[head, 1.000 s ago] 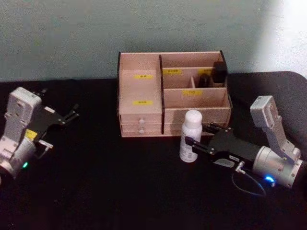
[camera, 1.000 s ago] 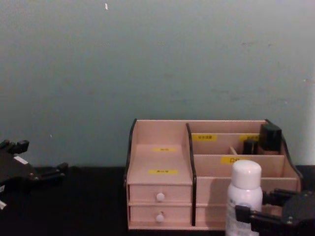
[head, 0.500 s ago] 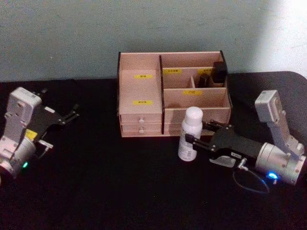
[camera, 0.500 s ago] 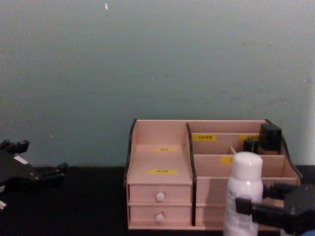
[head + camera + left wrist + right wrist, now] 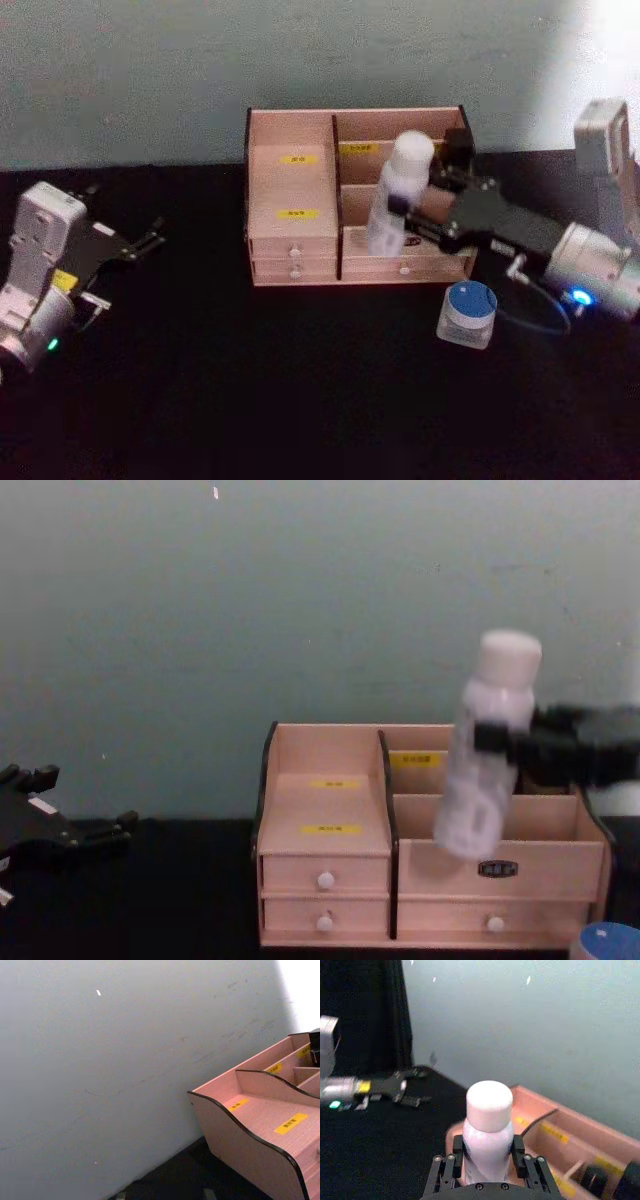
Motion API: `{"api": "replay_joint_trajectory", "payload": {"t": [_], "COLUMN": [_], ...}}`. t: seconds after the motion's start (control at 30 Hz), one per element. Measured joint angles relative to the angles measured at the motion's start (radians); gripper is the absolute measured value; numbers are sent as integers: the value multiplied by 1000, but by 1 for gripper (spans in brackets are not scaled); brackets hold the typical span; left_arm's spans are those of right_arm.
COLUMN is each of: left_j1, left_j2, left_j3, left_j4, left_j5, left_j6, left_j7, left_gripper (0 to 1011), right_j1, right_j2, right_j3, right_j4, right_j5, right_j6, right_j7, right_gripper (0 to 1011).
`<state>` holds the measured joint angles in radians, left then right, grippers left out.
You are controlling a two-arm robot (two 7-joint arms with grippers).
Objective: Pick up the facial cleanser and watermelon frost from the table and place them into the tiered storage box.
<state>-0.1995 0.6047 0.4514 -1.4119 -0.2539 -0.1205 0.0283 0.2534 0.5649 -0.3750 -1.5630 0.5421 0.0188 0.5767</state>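
My right gripper (image 5: 412, 195) is shut on the facial cleanser (image 5: 385, 225), a white bottle with a white cap. It holds the bottle off the table, slightly tilted, in front of and above the right compartments of the tiered storage box (image 5: 290, 185). The chest view shows the facial cleanser (image 5: 465, 800) raised before the tiered storage box (image 5: 325, 780), cap above its top edge. In the right wrist view the fingers (image 5: 518, 1146) clamp the bottle (image 5: 487, 1130). The watermelon frost (image 5: 467, 312), a small blue-lidded jar, stands on the table right of the box front. My left gripper (image 5: 157, 232) rests open at the far left.
Small black items (image 5: 455, 150) stand in the box's back right compartment. White-knobbed drawers (image 5: 326, 881) face me along the box front. A grey wall runs close behind the box. Black cloth (image 5: 250, 380) covers the table.
My right gripper has lifted the cleanser from the table, up and back toward the box's right side. The blue-lidded jar now shows where the arm was. The left arm stayed put.
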Motion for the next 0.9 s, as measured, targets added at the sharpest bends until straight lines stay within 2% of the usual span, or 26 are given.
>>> {"api": "replay_joint_trajectory", "payload": {"t": [0.23, 0.47, 0.9], "left_j1": [0, 0, 0], "left_j2": [0, 0, 0], "left_j3": [0, 0, 0], "left_j4": [0, 0, 0], "left_j5": [0, 0, 0], "left_j6": [0, 0, 0], "left_j7": [0, 0, 0], "left_gripper": [1001, 1001, 1001], "right_j1": [63, 140, 228], "right_j2": [-43, -99, -161], "right_j3": [3, 4, 9], "right_j4": [43, 139, 290], "right_j5": [-4, -21, -59], "right_j6": [-8, -23, -37], "right_j7": [-46, -74, -96], "right_gripper": [581, 581, 581]}}
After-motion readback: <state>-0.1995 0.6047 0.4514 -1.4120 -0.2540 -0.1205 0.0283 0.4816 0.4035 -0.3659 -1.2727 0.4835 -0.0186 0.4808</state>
